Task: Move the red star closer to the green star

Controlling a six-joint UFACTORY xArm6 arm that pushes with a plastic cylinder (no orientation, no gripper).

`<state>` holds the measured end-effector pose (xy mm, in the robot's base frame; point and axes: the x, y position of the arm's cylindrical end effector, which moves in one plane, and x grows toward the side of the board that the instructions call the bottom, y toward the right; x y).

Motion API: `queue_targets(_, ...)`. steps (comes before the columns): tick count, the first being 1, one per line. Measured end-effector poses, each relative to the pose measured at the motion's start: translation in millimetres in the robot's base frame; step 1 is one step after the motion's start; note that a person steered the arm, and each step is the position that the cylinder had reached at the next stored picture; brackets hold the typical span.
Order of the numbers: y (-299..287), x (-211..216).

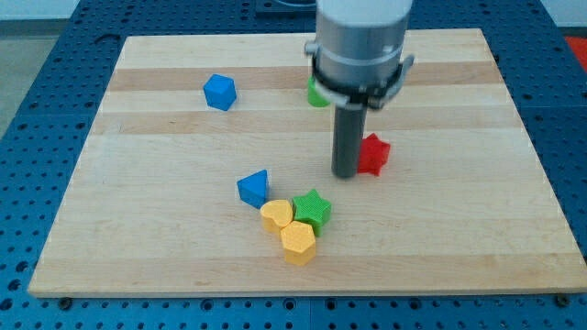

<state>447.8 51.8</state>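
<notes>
A pale wooden desk (138, 247) fills the view, lying on a blue perforated surface (37, 55).

Nearest the view's bottom, below my tip and toward the view's left of it, sits a tight cluster of blocks. A yellow block with flat faceted sides (298, 243) is lowest. Just above it, touching, is a second, rounder yellow block (276, 215). The green star (313, 209) sits pressed against both yellow blocks on their right side. A blue block with a pointed top (253, 188) rests just beside the cluster at its upper left.

Farther in, near the middle of the desk, the dark rod comes straight down and my tip (346, 174) meets the desk. There is no hand on this arm, only the rod, so nothing is being gripped. The red star (372, 154) lies immediately on the view's right of my tip, touching the rod or very nearly so. The red star is well apart from the green star, which is below and to the view's left of my tip.

Farther still, a green block (316, 93) shows just behind the arm's grey housing (359, 41), mostly hidden, so its shape cannot be told. Far to the view's left of my tip, near the top, a blue cube-like block (220, 92) stands alone.
</notes>
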Motion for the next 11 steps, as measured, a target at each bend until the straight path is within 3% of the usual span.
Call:
queue_targets(1,-2,-55)
queue_targets(2,-1,-56)
queue_targets(3,49,-66)
queue_targets(4,87,-45)
queue_targets(6,97,-33)
queue_targets(8,44,-12)
queue_targets(11,-33,55)
